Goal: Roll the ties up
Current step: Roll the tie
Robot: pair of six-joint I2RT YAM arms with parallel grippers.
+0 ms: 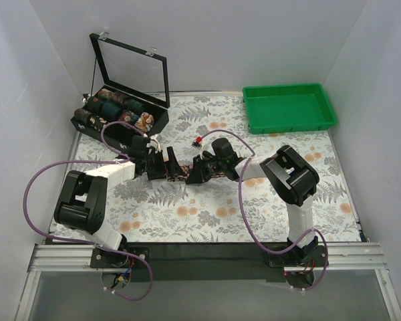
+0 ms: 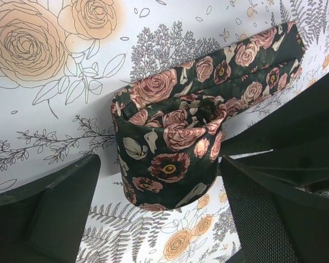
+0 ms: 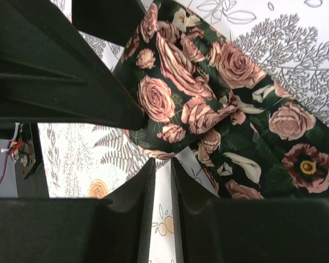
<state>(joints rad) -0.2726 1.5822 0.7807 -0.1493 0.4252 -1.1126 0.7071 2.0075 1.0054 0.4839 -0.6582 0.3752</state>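
A dark tie with pink roses (image 2: 167,148) stands on the table cover as a loose roll, its flat tail (image 2: 263,60) running up and to the right. My left gripper (image 2: 159,160) is open and straddles the roll, with a gap on the left side. My right gripper (image 3: 163,160) is shut to a thin slit with only table cover showing in it; its tips meet the roll's lower edge (image 3: 170,109). In the top view both grippers, left (image 1: 162,167) and right (image 1: 195,172), meet at the tie (image 1: 179,176) mid-table.
A black box (image 1: 93,127) with its lid raised holds several rolled ties at the back left. A green tray (image 1: 289,107) sits at the back right. A small red object (image 1: 198,140) lies behind the grippers. Purple cables loop from both arms.
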